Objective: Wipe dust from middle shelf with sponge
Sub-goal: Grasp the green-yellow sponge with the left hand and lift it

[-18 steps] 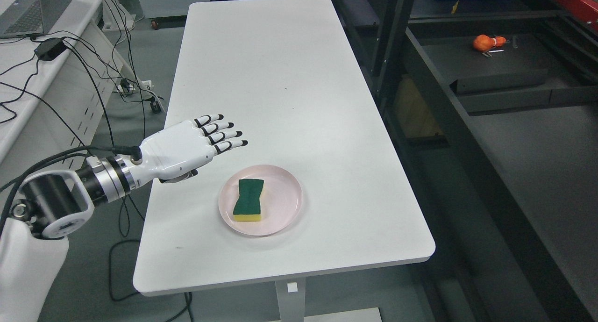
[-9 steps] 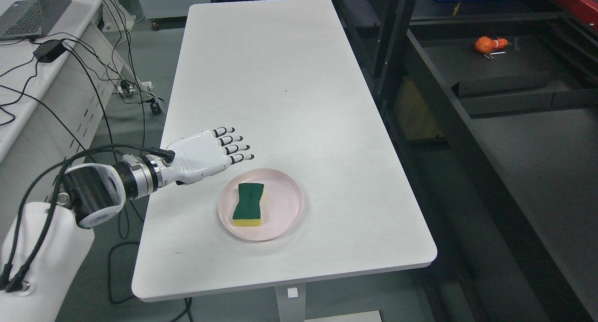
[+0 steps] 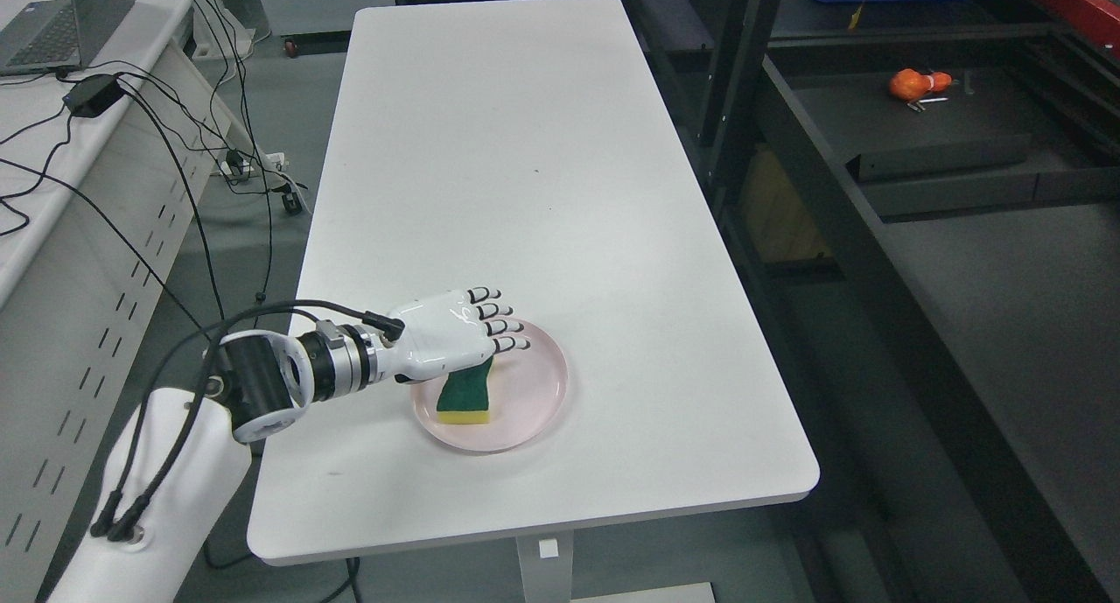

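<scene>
A green-topped sponge with a yellow base lies on a pink plate near the front of the white table. My left hand hovers directly over the far half of the sponge, palm down, fingers stretched out flat and holding nothing. It hides the sponge's upper end. The dark shelf unit stands to the right of the table. The right arm does not show.
An orange object rests on a dark shelf board at the upper right. A side desk with a laptop, a black adapter and trailing cables runs along the left. The table's front edge lies just below the plate.
My left hand has travelled right and toward the front, from beside the plate to above the sponge, covering its far end. The fingers stay extended. The sponge and plate have not moved.
</scene>
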